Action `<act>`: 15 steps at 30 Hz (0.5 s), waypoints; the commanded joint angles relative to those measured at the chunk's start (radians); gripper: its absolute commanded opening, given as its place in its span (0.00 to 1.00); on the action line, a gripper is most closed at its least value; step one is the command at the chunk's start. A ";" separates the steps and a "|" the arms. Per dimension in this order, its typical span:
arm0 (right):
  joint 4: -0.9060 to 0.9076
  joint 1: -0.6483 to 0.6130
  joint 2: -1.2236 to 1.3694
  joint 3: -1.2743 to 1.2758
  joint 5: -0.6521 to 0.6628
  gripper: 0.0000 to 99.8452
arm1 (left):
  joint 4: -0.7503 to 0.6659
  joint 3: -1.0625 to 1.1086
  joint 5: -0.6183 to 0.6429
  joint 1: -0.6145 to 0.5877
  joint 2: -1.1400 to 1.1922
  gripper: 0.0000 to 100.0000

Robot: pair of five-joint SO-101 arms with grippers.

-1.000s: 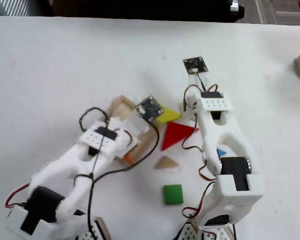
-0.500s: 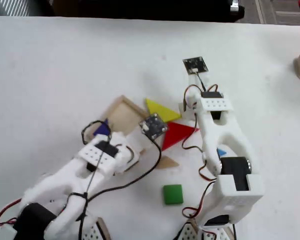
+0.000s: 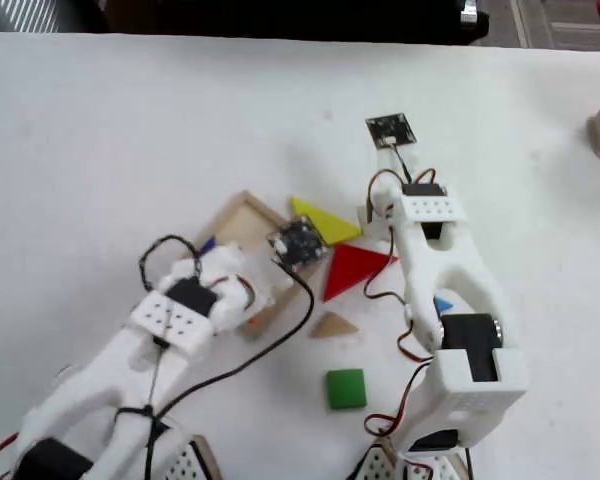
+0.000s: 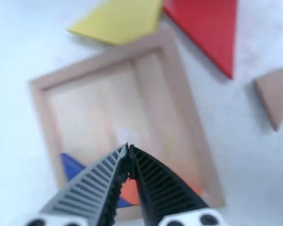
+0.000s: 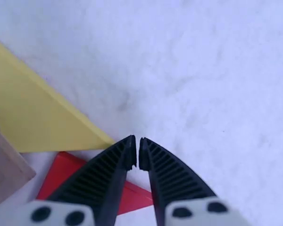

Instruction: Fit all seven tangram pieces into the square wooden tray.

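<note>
Orange piece (image 4: 130,192) lies under closed left jaws.

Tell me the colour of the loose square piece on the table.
Green; the square piece shows best in the high view.

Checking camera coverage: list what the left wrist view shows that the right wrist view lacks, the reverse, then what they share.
Left wrist view, not the right: the left hand, shut above the wooden tray, a blue piece and an orange piece inside it, and a tan triangle on the table beside it. Right wrist view, not the left: the right hand, shut over bare table near the tip of the yellow triangle. Both: the yellow triangle, the red triangle and the tray's rim.
</note>
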 commanded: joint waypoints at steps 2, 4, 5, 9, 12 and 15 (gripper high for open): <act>-0.015 0.002 -0.004 -0.032 0.018 0.02 | -0.107 -0.006 0.014 -0.148 -0.122 0.02; -0.015 0.002 -0.004 -0.032 0.018 0.02 | -0.157 -0.015 0.121 -0.196 -0.107 0.02; -0.015 0.002 -0.004 -0.032 0.018 0.02 | -0.184 -0.018 0.186 -0.223 -0.093 0.02; -0.015 0.005 -0.004 -0.032 0.017 0.02 | -0.207 -0.106 0.313 -0.315 0.012 0.02; -0.015 0.005 -0.004 -0.032 0.015 0.02 | -0.207 -0.181 0.311 -0.332 0.140 0.02; -0.015 0.005 -0.004 -0.032 0.014 0.02 | -0.207 -0.253 0.311 -0.340 0.255 0.02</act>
